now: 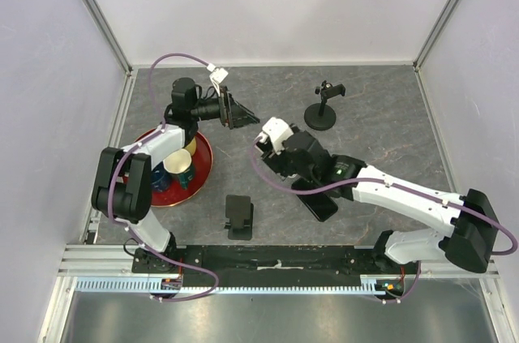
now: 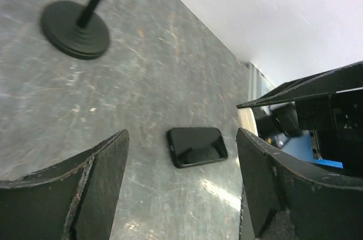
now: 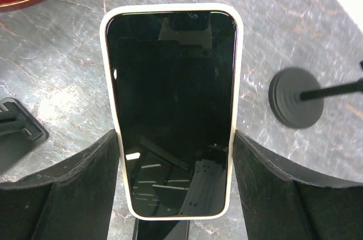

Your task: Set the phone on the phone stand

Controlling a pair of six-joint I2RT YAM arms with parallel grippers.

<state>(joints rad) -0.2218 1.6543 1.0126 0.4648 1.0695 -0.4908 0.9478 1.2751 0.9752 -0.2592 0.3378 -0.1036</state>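
Right end effector (image 3: 176, 138) clamped on the phone (image 3: 173, 81), held clear of the desk (image 3: 68, 64): glossy black face, smooth white rounded rim. Slick edges could slip through the pads (image 3: 85, 183); a nudge could topple the far stand (image 3: 298, 98), matte black, thin stem on round base. Left end effector (image 2: 181, 138) apart.

You see a black phone (image 2: 197, 146) lying flat on the grey table (image 2: 142, 70), low in the frame between the spread fingers of the left gripper (image 2: 181, 138). A round-base stand (image 2: 75, 29) is at upper left.
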